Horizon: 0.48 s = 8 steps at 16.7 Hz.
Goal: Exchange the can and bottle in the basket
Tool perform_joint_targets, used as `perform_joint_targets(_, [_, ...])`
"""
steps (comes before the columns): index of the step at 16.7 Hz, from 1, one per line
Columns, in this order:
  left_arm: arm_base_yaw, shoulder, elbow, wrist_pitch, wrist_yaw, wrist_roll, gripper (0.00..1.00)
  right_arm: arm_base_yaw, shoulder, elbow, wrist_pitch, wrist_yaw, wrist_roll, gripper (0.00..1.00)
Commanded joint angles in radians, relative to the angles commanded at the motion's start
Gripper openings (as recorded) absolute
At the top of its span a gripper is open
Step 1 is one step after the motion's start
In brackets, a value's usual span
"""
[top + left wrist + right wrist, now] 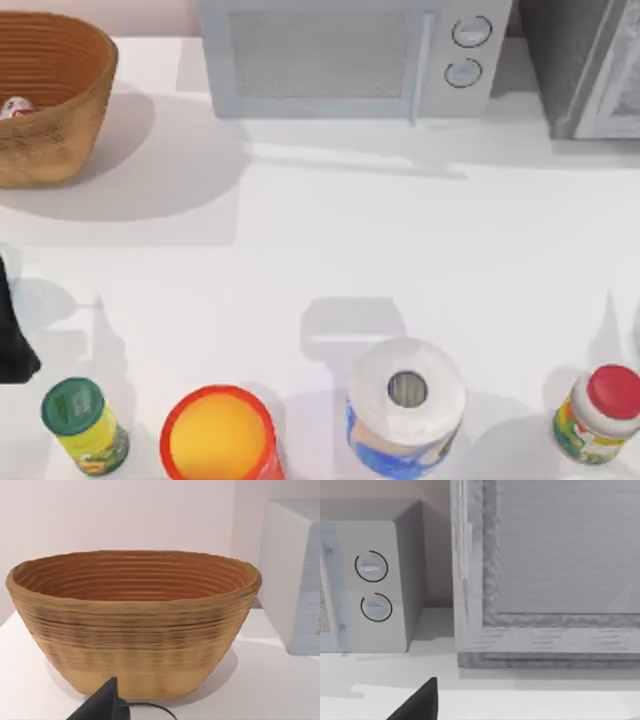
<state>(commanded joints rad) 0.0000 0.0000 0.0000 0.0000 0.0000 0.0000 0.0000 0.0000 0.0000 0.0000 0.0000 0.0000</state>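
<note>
Here, the basket [50,95] sits at the far left corner of the white bench [320,260], and the can [14,107] lies inside it near the middle, its white side with red marks just peeking over the rim. My left wrist camera faces the basket [135,625] side-on from close by, ribbed inner wall in sight, with a dark tip of my left claw [102,705] low in front of it; I cannot tell whether that claw is open or closed. From above, a dark part of my left arm [12,335] shows at the bench's left edge, well short of the basket.

Along the near edge stand a green-capped bottle [85,425], an orange cup with a red rim [218,435], an upright paper roll [406,405] and a red-capped bottle [598,412], left to right, each apart from the next. A microwave [350,55] stands at the back, with a grey cabinet [585,65] to its right.

My right wrist camera looks at the microwave's two dials [372,587] and the cabinet front [545,570]; a dark tip of my right claw [420,702] shows low down, and I cannot tell its state either.
</note>
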Motion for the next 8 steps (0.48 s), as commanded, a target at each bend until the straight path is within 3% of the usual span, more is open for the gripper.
perform_joint_targets(4, [-0.014,0.023,0.021,-0.018,0.015,0.002,1.0,0.0,0.0,0.0,0.0,0.0,0.0,1.0])
perform_joint_targets(8, [-0.06,0.2,0.176,-0.128,0.066,0.007,1.0,0.0,0.0,0.0,0.0,0.0,0.0,1.0])
